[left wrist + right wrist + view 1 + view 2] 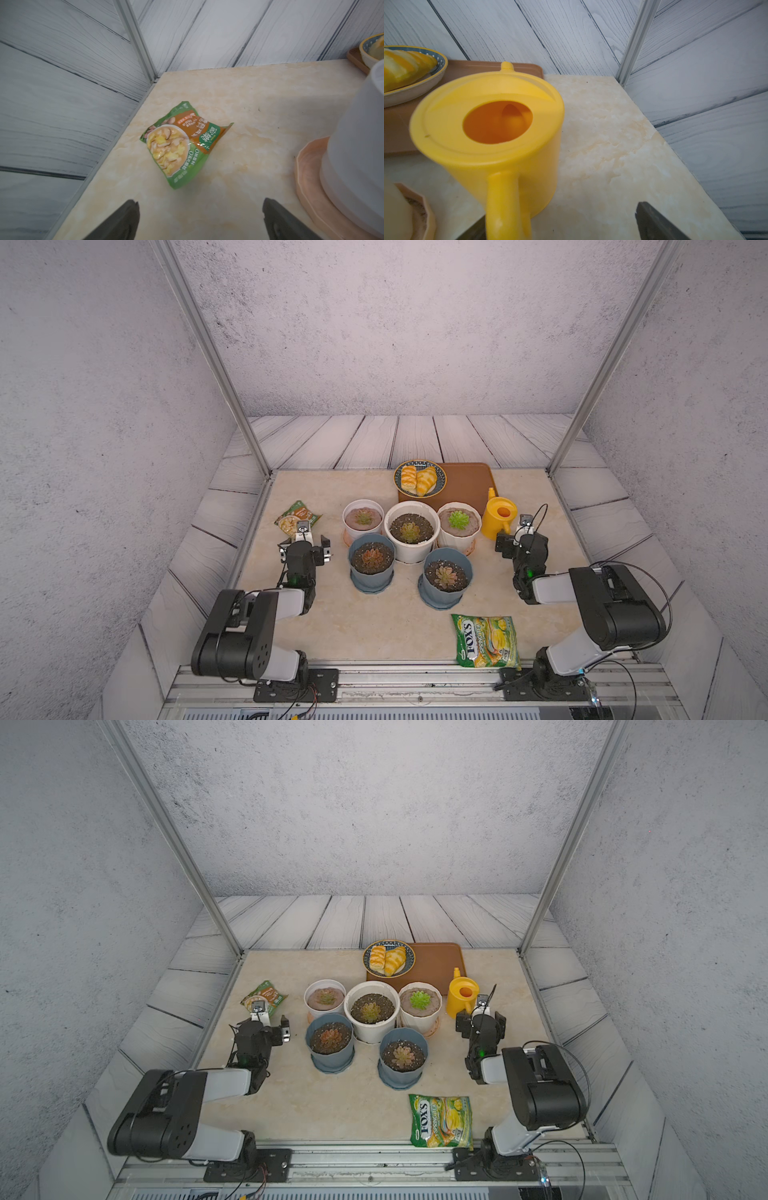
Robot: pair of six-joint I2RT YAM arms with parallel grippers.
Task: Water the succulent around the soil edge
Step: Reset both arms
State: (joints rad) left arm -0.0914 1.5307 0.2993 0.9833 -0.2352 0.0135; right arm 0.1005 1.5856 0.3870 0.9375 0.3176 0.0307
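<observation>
**Both grippers wide open, watering can standing free beside the pots**

The yellow watering can [498,514] stands upright on the marble-patterned table [374,622]. It is just beside the white pot [457,540] that holds the bright green succulent [458,519], at the near right corner of the brown tray [465,485]. Its spout points toward the back wall and its handle [506,197] toward the right gripper [520,540].

That gripper's fingers [654,222] are spread fully apart and grip nothing. In the right wrist view the handle sits between them, close to the finger on the pots' side; whether it touches that finger cannot be told.

The green plant is one of five potted succulents [409,531] clustered mid-table, three in white pots behind and two in blue-grey pots [371,583] in front.

The left gripper [305,547] hangs over the table's left side, its fingers [122,222] equally wide apart and empty. A green soup packet [182,145] lies ahead of it.

A plate [441,480] of striped bread rests on the tray's left end. A Fox's candy bag [486,641] lies near the front edge.
</observation>
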